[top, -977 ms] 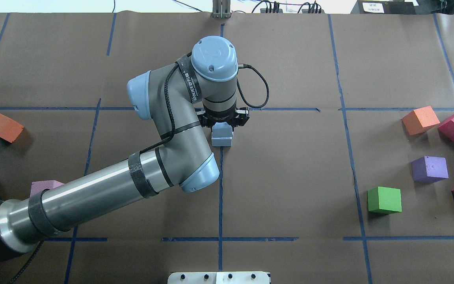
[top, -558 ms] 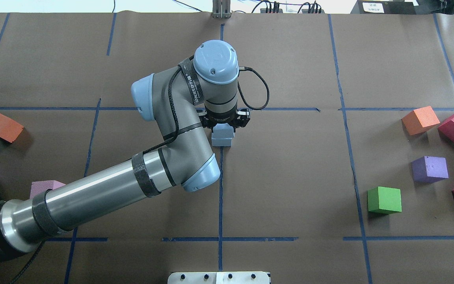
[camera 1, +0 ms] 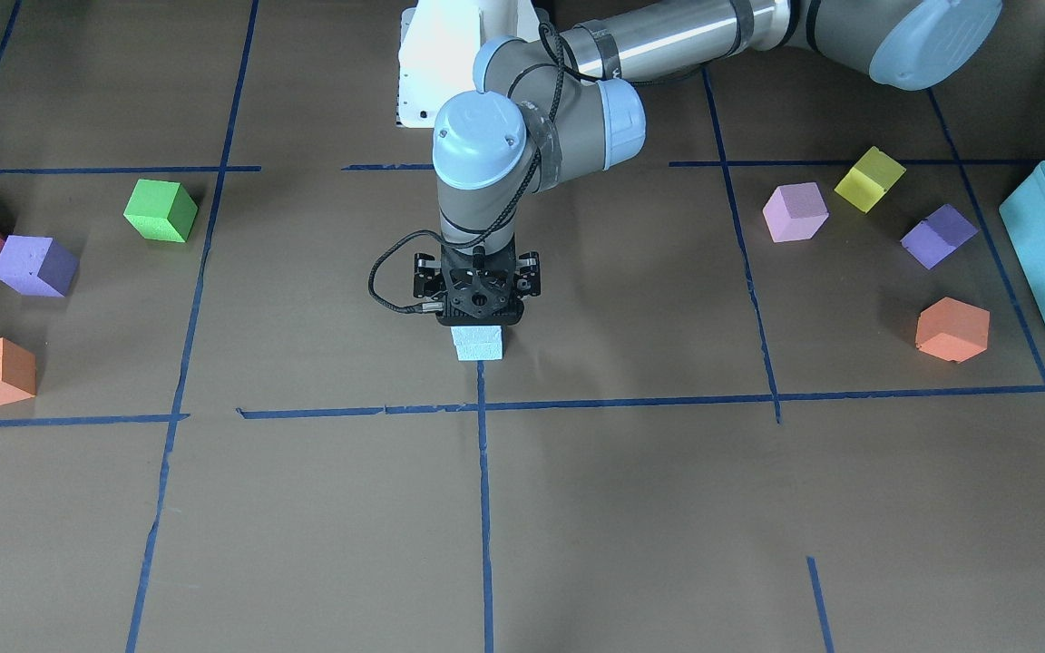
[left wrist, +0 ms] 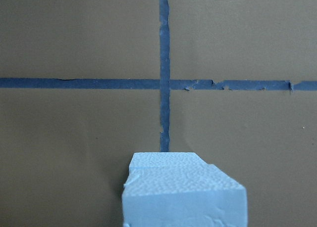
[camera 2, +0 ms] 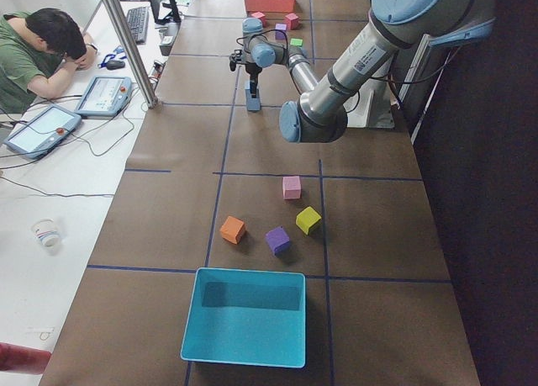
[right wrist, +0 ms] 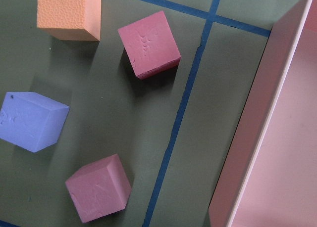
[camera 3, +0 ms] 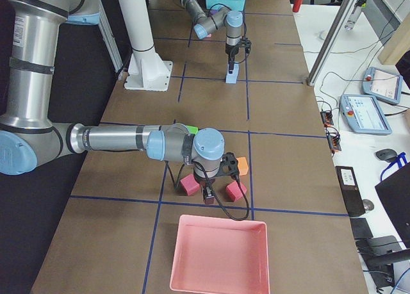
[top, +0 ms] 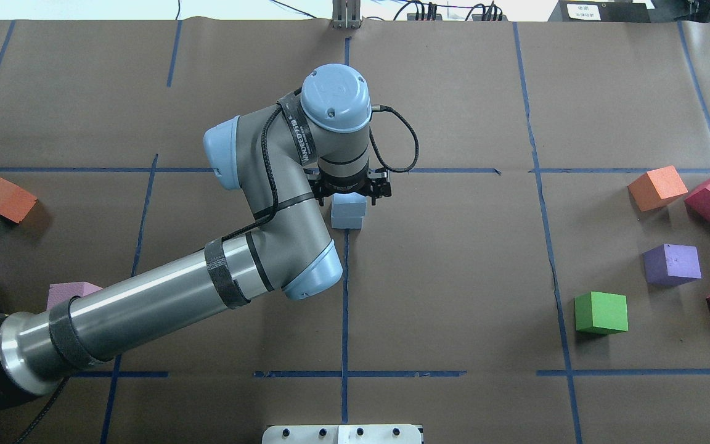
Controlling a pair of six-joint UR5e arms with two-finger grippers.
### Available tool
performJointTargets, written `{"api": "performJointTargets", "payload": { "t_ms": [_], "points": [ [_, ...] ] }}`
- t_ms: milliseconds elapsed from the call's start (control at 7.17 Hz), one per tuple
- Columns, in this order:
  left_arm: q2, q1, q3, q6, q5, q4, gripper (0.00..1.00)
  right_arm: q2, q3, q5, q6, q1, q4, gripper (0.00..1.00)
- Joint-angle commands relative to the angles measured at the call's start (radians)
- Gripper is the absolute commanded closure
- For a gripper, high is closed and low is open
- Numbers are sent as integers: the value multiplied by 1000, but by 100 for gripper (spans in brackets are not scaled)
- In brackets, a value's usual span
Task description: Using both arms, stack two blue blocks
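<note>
The grey-and-silver left arm (top: pixel 164 302) comes in from the left of the overhead view. It reaches over the brown paper-covered table (top: pixel 453 277) to the centre crossing of the blue tape lines. Its black two-finger left gripper (top: pixel 349 196) points straight down onto the upper pale-blue foam cube (top: pixel 349 208). That cube sits on the lower pale-blue foam cube (top: pixel 346 223), which rests on the table. Black finger parts flank the upper cube, but they stand free of it. The left wrist view shows a small step between the two cubes, so they look not quite flush.

By my reading the stack itself is made. What is left is a straight lift away that does not drag the top cube off.

Far to the right, seen only from the table's end, the right gripper (camera 3: pixel 209 198) hovers over crimson foam cubes (camera 3: pixel 189 185) beside a shallow pink tray (camera 3: pixel 218 255). It is well apart from the stack, and its jaws stand wide open.
</note>
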Motion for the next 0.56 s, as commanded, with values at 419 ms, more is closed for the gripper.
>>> {"api": "performJointTargets", "payload": {
  "t_ms": [419],
  "points": [
    [88,-115,-179,69,-119,52,0,2,0,0,0,-1,0,1]
  ]
}}
